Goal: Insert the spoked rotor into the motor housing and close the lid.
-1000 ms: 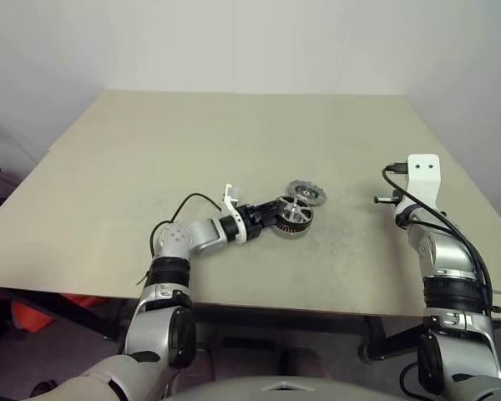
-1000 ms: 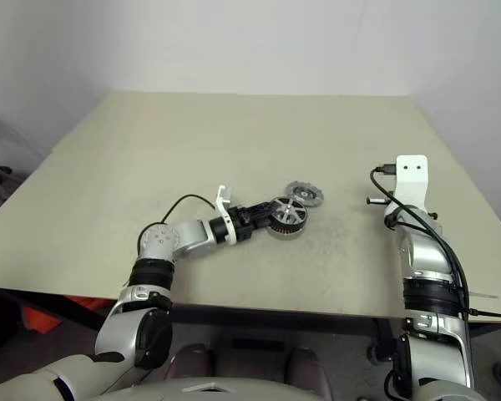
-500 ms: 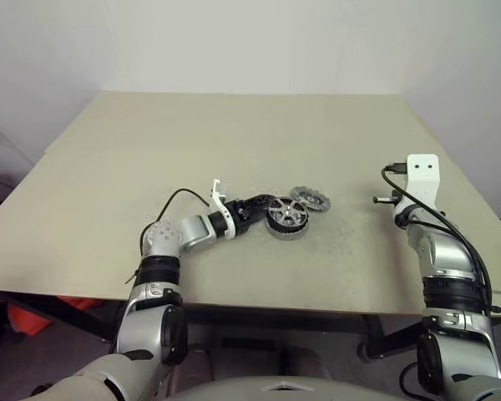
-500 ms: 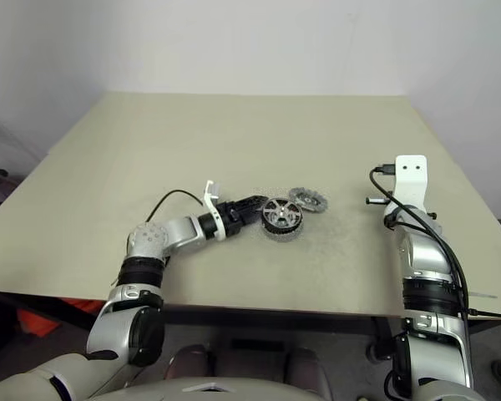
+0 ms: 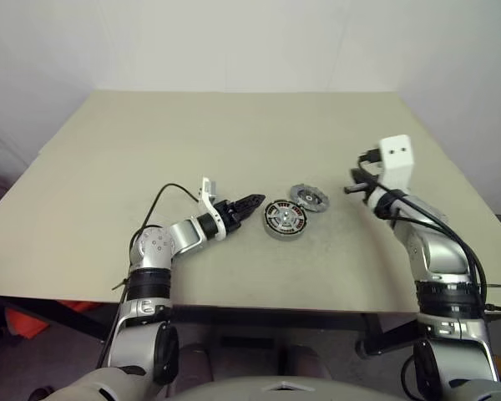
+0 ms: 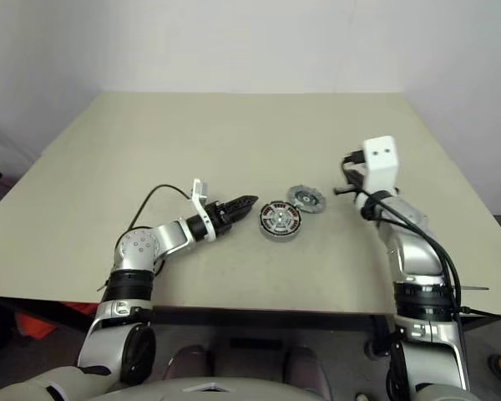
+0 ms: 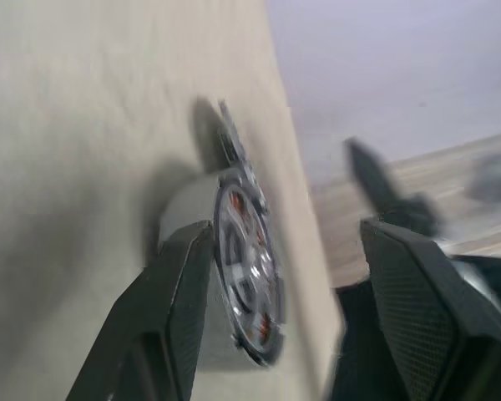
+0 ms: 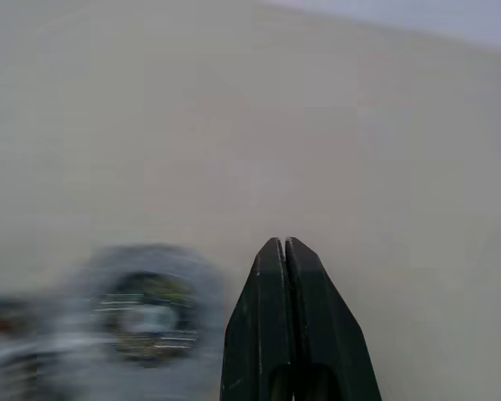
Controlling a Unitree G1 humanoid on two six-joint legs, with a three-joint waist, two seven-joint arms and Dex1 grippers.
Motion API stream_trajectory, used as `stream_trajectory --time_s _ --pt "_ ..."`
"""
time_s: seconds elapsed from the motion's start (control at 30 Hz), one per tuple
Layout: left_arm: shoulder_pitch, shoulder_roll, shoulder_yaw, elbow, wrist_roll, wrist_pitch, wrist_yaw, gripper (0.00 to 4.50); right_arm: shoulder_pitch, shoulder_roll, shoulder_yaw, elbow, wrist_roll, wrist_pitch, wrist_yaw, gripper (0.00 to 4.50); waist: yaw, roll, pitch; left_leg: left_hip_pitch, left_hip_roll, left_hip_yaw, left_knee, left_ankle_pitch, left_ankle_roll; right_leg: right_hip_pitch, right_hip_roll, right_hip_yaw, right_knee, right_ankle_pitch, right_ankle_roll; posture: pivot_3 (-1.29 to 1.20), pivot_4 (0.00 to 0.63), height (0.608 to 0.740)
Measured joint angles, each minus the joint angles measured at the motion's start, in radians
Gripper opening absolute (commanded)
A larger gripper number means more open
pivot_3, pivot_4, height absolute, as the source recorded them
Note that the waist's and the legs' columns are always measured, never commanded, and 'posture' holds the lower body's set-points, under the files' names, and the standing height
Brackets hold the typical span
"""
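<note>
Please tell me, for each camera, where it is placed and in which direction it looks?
Left and right eye views: on the head, looking forward and down over the beige table; both arms show.
Left wrist view: on the left wrist, looking along the open left end effector at the round grey motor housing with copper windings.
Right wrist view: on the right wrist, looking along the shut right end effector across the table.
Shared: the housing and the small grey toothed disc beside it appear in both eye views.

Even soft light, motion-blurred wrist views
</note>
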Motion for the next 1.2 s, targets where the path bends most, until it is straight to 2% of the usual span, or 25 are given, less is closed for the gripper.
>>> stream_trajectory --time_s 0.13,0.3,0.8,1.03,1.2 --pt "0.033 0.105 -0.103 -0.046 0.155 -0.197 -0.093 3.0 0.043 -0.006 0.1 -0.094 0.039 0.03 0.095 0.0 0.002 0.0 0.0 0.0 -0.001 0.0 0.001 0.0 0.0 0.0 -0.001 0.0 -0.001 0.0 0.0 0.0 0.0 0.74" --pt "0.029 0.189 -0.138 -0.06 0.261 -0.346 -0.174 3.0 0.045 -0.014 0.146 -0.092 0.022 0.035 0.113 0.0 0.007 0.0 0.0 0.001 -0.001 0.0 0.001 0.0 -0.001 -0.001 -0.001 0.0 0.0 0.0 0.0 0.0 0.0 0.74" --pt "0.03 0.16 -0.146 -0.054 0.312 -0.387 -0.165 3.0 0.054 0.072 0.204 0.064 -0.019 0.012 0.087 0.0 0.0 -0.001 0.0 0.0 -0.001 0.0 0.001 0.001 -0.001 -0.002 -0.001 0.0 0.002 0.0 0.0 0.0 0.0 0.74" --pt "0.027 0.164 -0.131 -0.018 0.317 -0.394 -0.157 3.0 0.053 0.056 0.192 0.067 -0.015 0.002 0.107 0.0 0.001 -0.001 0.0 0.0 -0.001 0.0 0.001 0.001 -0.002 -0.002 -0.001 0.0 0.002 0.0 0.0 0.0 0.0 0.74" --pt "0.027 0.157 -0.134 -0.018 0.322 -0.397 -0.157 3.0 0.05 0.011 0.185 0.01 -0.015 -0.115 0.175 0.0 0.002 -0.001 0.0 -0.001 -0.001 0.0 0.001 0.001 -0.002 -0.004 -0.001 0.0 0.002 0.0 -0.001 0.0 0.0 0.74"
